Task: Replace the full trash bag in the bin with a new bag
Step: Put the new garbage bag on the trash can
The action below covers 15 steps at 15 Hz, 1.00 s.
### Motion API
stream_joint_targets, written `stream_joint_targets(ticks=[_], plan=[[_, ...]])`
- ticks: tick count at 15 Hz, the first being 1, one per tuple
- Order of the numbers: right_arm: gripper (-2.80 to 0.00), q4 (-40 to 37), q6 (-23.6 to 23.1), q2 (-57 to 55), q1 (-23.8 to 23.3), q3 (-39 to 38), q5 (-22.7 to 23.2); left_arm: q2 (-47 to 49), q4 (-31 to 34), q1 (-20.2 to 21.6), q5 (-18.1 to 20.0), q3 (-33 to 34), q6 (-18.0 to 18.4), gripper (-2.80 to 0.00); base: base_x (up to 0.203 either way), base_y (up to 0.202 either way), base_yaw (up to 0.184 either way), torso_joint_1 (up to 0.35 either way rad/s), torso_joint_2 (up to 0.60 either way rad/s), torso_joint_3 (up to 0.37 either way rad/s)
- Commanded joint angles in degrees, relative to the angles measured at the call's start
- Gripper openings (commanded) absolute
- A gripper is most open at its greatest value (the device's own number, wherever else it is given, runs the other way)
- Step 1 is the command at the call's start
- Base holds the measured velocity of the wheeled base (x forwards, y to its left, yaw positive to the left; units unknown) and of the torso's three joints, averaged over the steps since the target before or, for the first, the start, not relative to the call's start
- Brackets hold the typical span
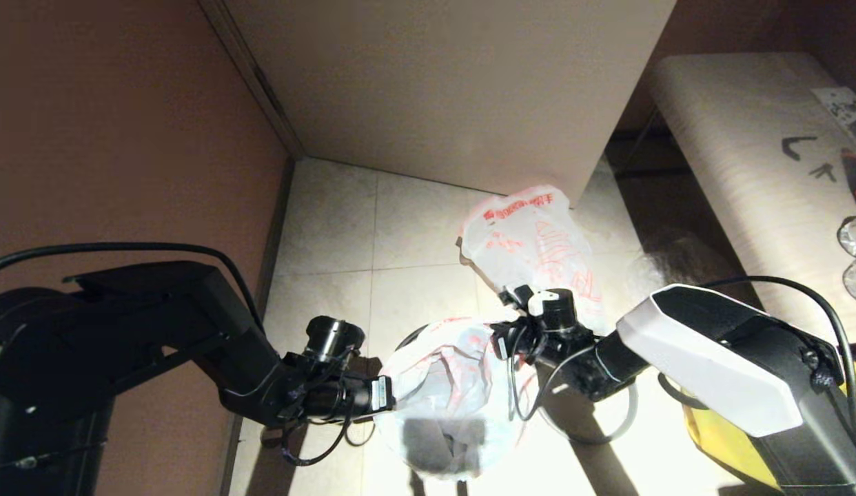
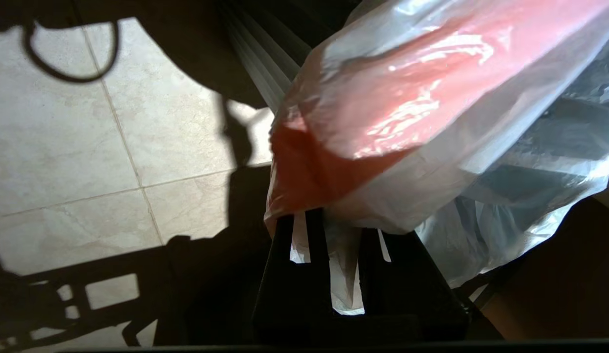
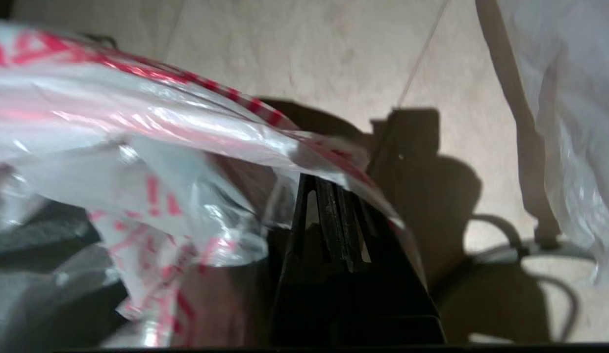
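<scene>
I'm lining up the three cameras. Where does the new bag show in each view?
Head view: the new bag sits low centre, stretched between both grippers over the bin.
Left wrist view: it fills the upper right.
Right wrist view: it covers the left half.
Shared landmark: the pale tiled floor.

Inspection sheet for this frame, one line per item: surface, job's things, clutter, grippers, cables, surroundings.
Surface: pale tiled floor, lit patches and arm shadows.
Job's things: full bag on the floor beyond the bin, clear of it; new bag spread over the bin mouth, held at both sides.
Clutter: yellow bag under the right arm.
Grippers: left gripper shut on the new bag's edge at the bin's left side; right gripper shut on its edge at the bin's right side.
Cables: black loops hang off both wrists near the bag.
Surroundings: brown wall on the left, pale cabinet behind, bench on the right.
</scene>
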State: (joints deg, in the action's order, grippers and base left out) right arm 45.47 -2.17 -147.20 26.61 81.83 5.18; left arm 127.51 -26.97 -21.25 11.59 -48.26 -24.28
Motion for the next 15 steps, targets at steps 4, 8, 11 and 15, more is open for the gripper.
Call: stream_joint_targets(ticks=[4,8,11,15], plan=[[-2.8,6.2,0.8,6.5,4.6,-2.6,0.2,-0.7,-0.1,-0.4,0.2,0.7,0.4,-2.8,0.0,0.0,0.0,0.0,0.0,0.0],[-2.8,6.1,0.8,7.1,6.6,-4.0,0.1,-1.0,-0.1,-0.8,0.4,1.0,0.4,-2.8,0.0,0.0,0.0,0.0,0.0,0.0],[-2.8,6.1,0.8,6.2,8.8,-4.1,0.1,-1.1,-0.1,-1.2,0.5,1.1,0.4,-2.8,0.0,0.0,0.0,0.0,0.0,0.0],[-2.8,5.3,0.8,4.6,11.4,-3.1,0.1,-1.4,-0.1,-1.3,0.7,1.2,0.3,-2.8,0.0,0.0,0.0,0.0,0.0,0.0]])
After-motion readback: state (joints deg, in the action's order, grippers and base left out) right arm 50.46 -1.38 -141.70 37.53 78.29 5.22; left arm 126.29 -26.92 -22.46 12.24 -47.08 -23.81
